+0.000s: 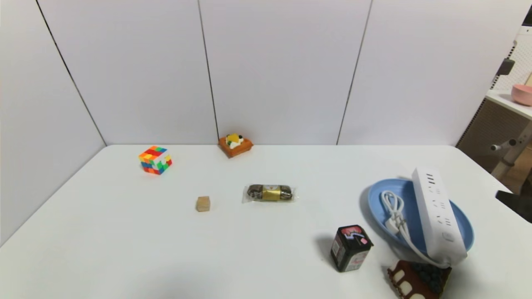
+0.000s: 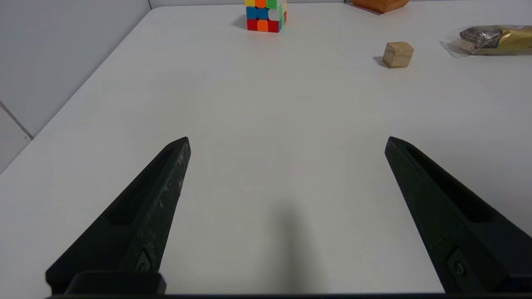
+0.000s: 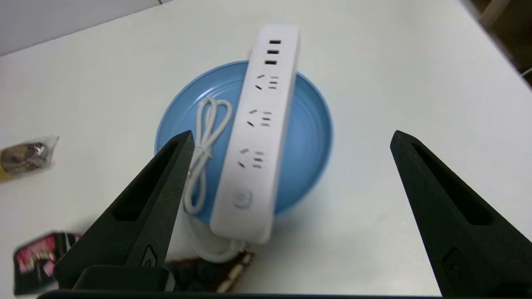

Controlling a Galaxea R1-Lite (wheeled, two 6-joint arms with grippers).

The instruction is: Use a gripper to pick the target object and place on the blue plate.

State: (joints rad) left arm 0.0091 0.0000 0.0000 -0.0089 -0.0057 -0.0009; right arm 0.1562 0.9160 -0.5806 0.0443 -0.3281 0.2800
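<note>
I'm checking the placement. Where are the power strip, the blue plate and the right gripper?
power strip (image 1: 438, 218): head view, middle of its socket face.
blue plate (image 3: 307, 137): right wrist view, bare inner surface.
right gripper (image 3: 291, 139): right wrist view, midway between fingertips.

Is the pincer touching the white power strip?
Apart. Right wrist view: the open right pincer hangs above the strip, which lies across the plate.

The flat white table (image 1: 124, 232) carries a round light-blue plastic plate (image 3: 309, 137) lying between and beyond the right jaws. A black printed box (image 3: 35, 261) and a clear-wrapped snack (image 3: 25, 155) lie outside one jaw. Ahead of the left jaws stand a small wooden cube (image 2: 397, 54) and a multicoloured puzzle cube (image 2: 266, 14).
</note>
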